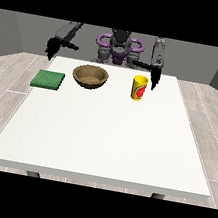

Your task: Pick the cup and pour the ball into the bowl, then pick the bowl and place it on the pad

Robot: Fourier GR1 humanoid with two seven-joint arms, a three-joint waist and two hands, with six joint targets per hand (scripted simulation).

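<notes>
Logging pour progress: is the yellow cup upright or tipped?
Upright. The cup stands on its base on the table, rim up, beside the bowl; no hand holds it.

Just beside the black hand at the view's right [155,76], the cup [139,88] is showing yellow with a red patch. The bowl [90,76] is showing brown, speckled paler inside. Below the other black hand [53,46], the pad [48,79] is showing green on the white table [105,141].
</notes>
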